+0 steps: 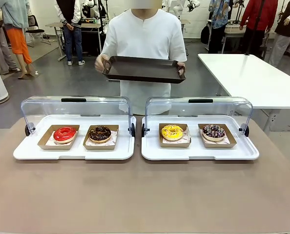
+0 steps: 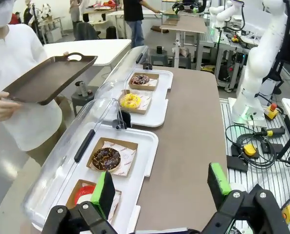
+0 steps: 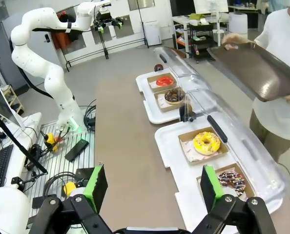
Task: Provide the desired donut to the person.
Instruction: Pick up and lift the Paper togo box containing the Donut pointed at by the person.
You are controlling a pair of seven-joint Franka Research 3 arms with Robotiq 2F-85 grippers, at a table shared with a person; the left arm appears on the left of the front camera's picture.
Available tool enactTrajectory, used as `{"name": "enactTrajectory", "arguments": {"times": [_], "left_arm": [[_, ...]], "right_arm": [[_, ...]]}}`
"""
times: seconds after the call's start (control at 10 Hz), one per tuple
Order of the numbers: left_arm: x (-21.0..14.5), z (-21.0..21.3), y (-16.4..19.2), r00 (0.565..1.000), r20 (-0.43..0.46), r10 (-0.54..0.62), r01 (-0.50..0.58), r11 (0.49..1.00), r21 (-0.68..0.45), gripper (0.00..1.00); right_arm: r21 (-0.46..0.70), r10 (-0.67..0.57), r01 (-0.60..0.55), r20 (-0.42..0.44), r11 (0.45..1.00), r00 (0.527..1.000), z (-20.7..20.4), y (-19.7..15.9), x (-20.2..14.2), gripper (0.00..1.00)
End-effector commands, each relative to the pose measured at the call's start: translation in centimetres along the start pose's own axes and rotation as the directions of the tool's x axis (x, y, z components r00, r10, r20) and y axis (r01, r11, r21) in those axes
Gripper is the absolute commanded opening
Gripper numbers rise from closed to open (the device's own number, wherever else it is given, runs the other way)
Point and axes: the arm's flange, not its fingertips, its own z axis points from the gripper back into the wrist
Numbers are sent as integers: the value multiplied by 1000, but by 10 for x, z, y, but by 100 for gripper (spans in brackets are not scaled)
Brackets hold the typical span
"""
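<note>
Across the whole near side of the scene runs the brown table (image 1: 145,195), with its far edge facing the person (image 1: 145,34), who stands just beyond the middle of that edge in a white short-sleeved shirt. The person holds a dark serving tray (image 1: 144,69) by its 2 end handles at chest height, tilted slightly, well above the table and apart from everything on it.

Along the far edge sit 2 white display trays side by side, nearly touching at the table's middle: the left display tray (image 1: 74,152) and the right display tray (image 1: 198,154). Each has a clear domed lid (image 1: 76,107) swung open toward the person.

Over the table's left end, the left gripper (image 2: 162,184) hangs with its green-padded fingers spread wide and nothing between them. Above the right end, the right gripper (image 3: 152,187) is likewise spread and empty.

Each display tray carries 2 cardboard holders (image 1: 58,137), 1 donut in each. On the left display tray lie the red donut (image 1: 64,133), toward the table's left edge, and the chocolate donut (image 1: 100,133) beside it. On the right display tray lie the yellow donut (image 1: 172,132), nearer the middle, and the sprinkled donut (image 1: 214,131), toward the right edge.
</note>
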Motion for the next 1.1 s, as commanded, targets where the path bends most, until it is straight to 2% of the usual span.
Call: {"name": "enactTrajectory", "arguments": {"times": [0.0, 0.3, 0.4, 1.0], "left_arm": [[0, -5, -6, 1000, 6, 29, -29, 998, 51, 100], [0, -6, -4, 998, -36, 50, -48, 997, 66, 100], [-4, 2, -1, 1000, -8, 18, -18, 999, 37, 100], [-4, 2, -1, 1000, -8, 18, -18, 999, 37, 100]], "right_arm": [[-29, 28, -29, -33, 999, 999, -5, 11, -4, 100], [-40, 44, -46, -64, 998, 997, -11, 15, 1, 100], [-19, 16, -16, -18, 1000, 1000, 1, 8, 5, 100], [-19, 16, -16, -18, 1000, 1000, 1, 8, 5, 100]]}}
